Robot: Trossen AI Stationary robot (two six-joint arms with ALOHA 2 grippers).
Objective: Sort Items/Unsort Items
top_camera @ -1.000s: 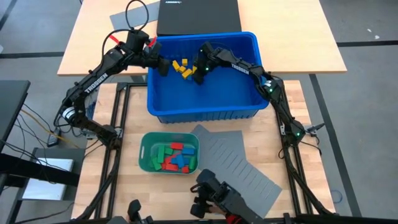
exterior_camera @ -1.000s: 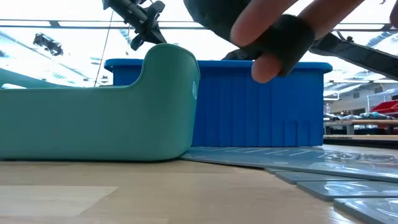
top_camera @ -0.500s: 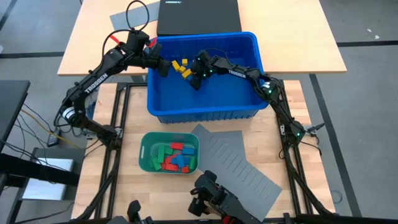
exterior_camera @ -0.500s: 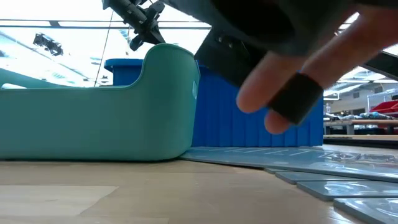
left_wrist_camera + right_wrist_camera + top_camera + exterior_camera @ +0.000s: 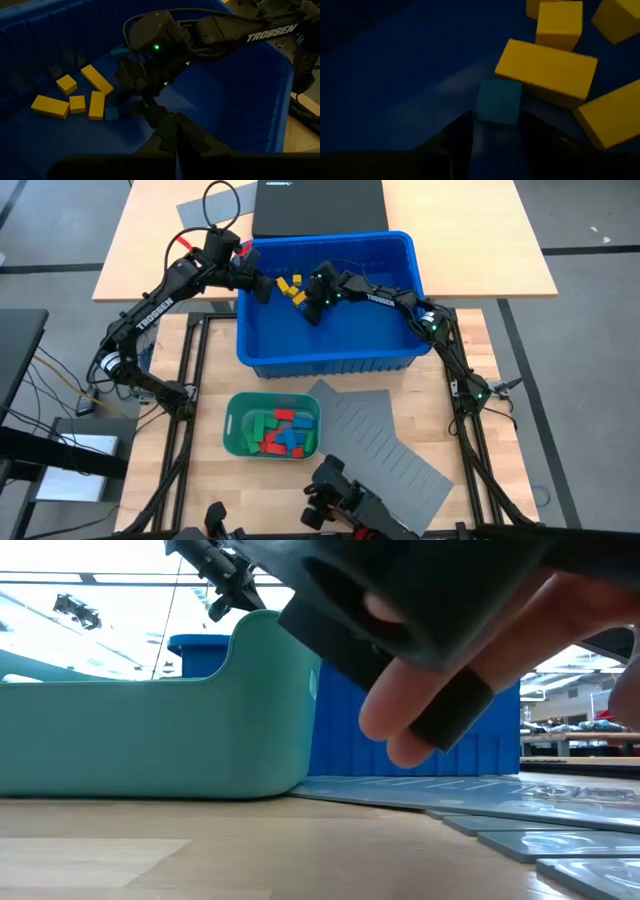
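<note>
My right gripper (image 5: 314, 308) reaches down into the blue bin (image 5: 325, 362) and is closing on a small blue block (image 5: 498, 101). The block sits right beside several yellow blocks (image 5: 291, 288) that lie flat on the bin floor. My left gripper (image 5: 262, 289) hangs shut and empty over the bin's left part, left of the yellow blocks; its fingers (image 5: 175, 132) meet in the left wrist view. More red, green and blue blocks lie in the teal-green tray (image 5: 231, 425) in front of the bin. My right gripper is closing on the blue block's two opposite sides (image 5: 485, 116) with its two fingertips, slanting down from the table's right. The block's far end lies against a long yellow block (image 5: 545, 72). Whether the block rests on the bin floor I cannot tell.
A grey slotted divider sheet (image 5: 390, 445) lies flat right of the tray. A person's hand (image 5: 470, 670) with a dark device is at the table's near edge (image 5: 338, 495) and fills much of the low view. A black case (image 5: 318, 205) lies behind the bin.
My right gripper has gone down into the bin and a little toward the table's left, stopping beside the yellow blocks. The person's hand with the dark device has moved leftward and larger across the low view.
</note>
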